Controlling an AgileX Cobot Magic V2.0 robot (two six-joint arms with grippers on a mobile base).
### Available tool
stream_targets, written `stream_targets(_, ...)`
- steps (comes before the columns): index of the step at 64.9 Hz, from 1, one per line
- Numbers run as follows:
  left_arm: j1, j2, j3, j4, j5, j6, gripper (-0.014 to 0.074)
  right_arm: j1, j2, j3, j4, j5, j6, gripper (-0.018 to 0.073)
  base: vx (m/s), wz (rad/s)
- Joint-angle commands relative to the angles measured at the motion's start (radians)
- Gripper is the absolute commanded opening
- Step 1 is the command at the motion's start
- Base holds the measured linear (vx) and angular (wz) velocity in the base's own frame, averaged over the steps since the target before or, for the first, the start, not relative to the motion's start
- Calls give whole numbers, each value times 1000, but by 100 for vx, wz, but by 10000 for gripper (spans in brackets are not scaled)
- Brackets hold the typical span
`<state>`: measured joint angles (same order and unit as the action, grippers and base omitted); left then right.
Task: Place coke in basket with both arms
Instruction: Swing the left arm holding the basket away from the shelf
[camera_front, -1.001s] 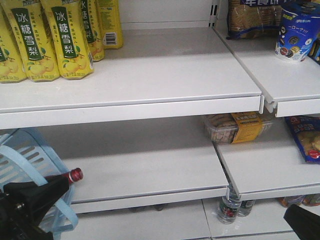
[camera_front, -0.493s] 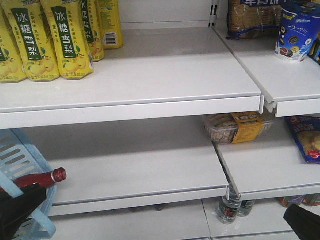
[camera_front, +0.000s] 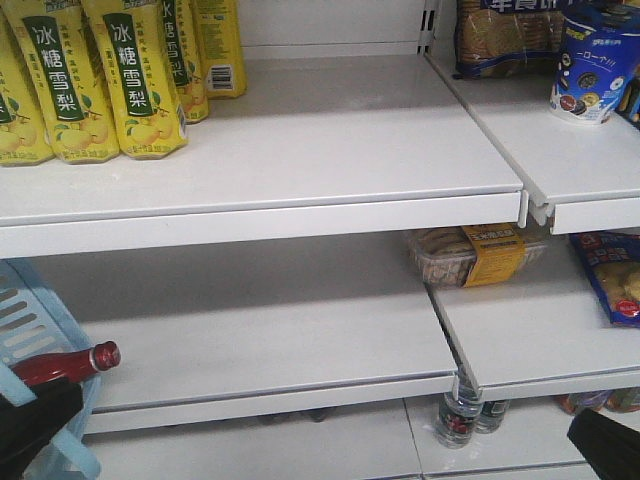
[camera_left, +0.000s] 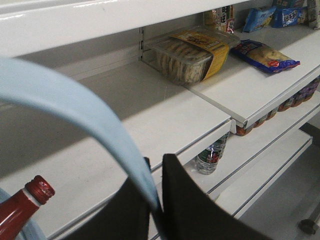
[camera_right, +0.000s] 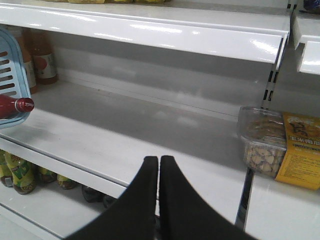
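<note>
You faced white metal shelving (camera_front: 300, 160) under bright light. Its upper tier held yellow drink cartons (camera_front: 100, 80); a biscuit tray (camera_front: 468, 255) sat lower right.

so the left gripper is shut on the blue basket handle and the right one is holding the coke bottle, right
Not quite. The right gripper is shut on nothing, as the right wrist view shows; the coke bottle lies in the basket. The left gripper is indeed shut on the basket handle.

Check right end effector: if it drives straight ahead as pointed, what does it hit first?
Likely the white middle shelf: the shut right end effector points over its front edge toward the bare back wall. Nothing stands in that line; the depth is unclear.
</note>
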<state>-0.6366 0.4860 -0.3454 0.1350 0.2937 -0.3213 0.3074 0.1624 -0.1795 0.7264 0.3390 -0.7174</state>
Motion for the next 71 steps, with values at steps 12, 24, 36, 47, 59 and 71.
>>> stream_targets(12,-2,-6,62,6,-262,52,-5,-7,9,-28,12,-57,-4,-5,0,0)
stream_targets(24,-2,-72,163,-29,-329,52,-5,-7,9,-28,12,-56,-4,-5,0,0)
stream_targets(36,-2,-204,244,-71,-330,53,-5,-7,9,-28,12,-56,-4,-5,0,0)
stream_targets(47,27,-302,297,-92,-337,54,-5,-7,9,-28,12,-56,-4,-5,0,0)
stream_targets(59,101,-397,351,-125,-382,55,-5,-7,9,-28,12,-56,-4,-5,0,0)
stream_targets(71,175,-457,382,-152,-406,55,-5,-7,9,-28,12,-56,-4,-5,0,0)
